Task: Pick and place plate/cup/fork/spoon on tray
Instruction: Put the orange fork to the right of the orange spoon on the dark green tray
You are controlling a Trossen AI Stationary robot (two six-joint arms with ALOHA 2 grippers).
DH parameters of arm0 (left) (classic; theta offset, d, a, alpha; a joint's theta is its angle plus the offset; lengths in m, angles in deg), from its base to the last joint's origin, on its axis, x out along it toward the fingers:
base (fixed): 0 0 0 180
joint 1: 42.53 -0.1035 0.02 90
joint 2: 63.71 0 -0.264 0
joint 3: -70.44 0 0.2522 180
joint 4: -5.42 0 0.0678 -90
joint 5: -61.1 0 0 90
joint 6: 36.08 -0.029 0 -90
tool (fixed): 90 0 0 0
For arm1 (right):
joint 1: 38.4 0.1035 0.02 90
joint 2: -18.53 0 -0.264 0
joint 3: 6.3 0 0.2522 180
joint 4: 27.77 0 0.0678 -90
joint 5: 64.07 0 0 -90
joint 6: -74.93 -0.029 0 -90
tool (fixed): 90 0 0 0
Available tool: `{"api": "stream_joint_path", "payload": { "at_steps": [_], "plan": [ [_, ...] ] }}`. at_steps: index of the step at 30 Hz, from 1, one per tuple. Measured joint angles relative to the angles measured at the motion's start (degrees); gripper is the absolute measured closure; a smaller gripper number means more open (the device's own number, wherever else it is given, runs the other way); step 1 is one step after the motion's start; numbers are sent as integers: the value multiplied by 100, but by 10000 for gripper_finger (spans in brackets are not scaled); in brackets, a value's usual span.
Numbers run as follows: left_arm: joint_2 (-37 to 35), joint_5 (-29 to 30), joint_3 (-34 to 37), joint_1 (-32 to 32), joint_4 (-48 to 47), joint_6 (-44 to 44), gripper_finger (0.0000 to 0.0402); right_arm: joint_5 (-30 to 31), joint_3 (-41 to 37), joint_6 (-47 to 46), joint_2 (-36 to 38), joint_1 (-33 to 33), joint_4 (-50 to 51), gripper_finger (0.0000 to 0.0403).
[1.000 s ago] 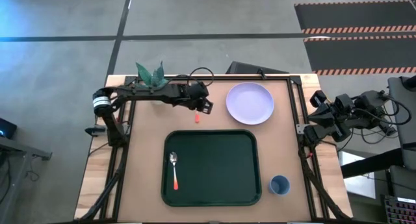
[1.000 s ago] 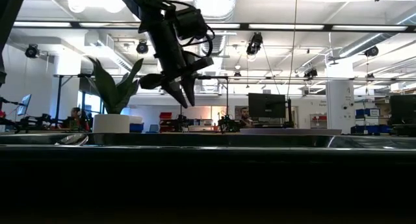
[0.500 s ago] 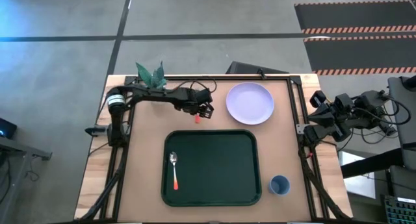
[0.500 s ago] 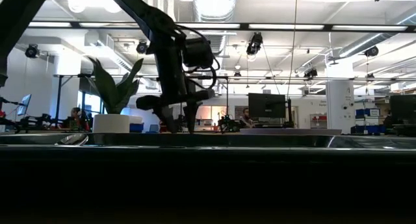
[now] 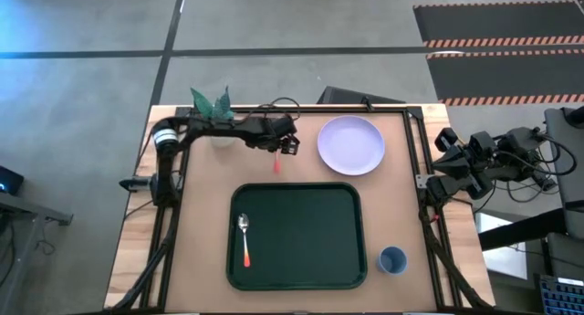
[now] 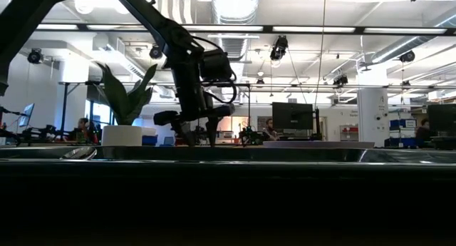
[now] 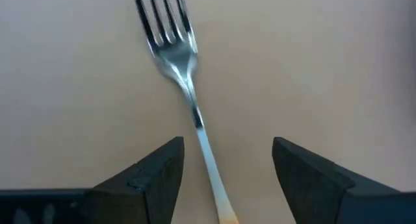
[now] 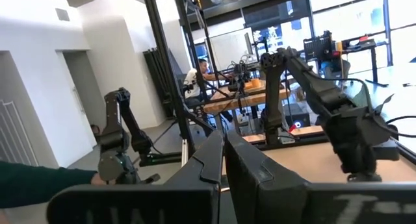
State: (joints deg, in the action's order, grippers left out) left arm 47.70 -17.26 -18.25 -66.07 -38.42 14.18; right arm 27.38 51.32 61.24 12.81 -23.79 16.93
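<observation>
fork (image 7: 188,87) lies between spread left claw (image 7: 224,162) fingers, plant pot (image 6: 121,135) nearby; right claw (image 8: 224,159) pressed together.

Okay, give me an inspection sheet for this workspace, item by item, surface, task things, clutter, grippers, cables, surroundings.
Surface: wooden table, bare around the tray.
Tray: centred, holds only the spoon at its left side.
Fork: on the table behind the tray, tines pointing away from the gripper.
Plate: on the table, back right.
Cup: on the table, right of the tray.
Clutter: potted plant, back left.
Left gripper: open, fingers straddling the fork's handle.
Right gripper: shut, parked off the table's right edge.
Cables: loops on the left arm.
Surroundings: people at desks in the room behind.
</observation>
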Motion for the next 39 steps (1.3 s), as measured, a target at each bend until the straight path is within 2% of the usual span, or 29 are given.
{"api": "stream_joint_path", "payload": {
  "at_steps": [10,21,25,30,31,39],
  "plan": [
    [0,31,39,-131,-38,-4,186,0,0,-70,2,2,2,394],
    [323,-149,50,-125,-33,29,219,2,319,37,0,1,105,394],
    [317,-131,39,-128,-76,33,260,22,441,66,0,0,357,394],
    [328,-248,-7,-132,-4,49,378,24,448,68,0,0,367,394],
    [330,-295,-7,-132,14,57,388,25,448,71,0,0,383,394],
    [197,-553,-42,-126,-27,191,399,59,448,83,0,0,513,394]
  ]
}}
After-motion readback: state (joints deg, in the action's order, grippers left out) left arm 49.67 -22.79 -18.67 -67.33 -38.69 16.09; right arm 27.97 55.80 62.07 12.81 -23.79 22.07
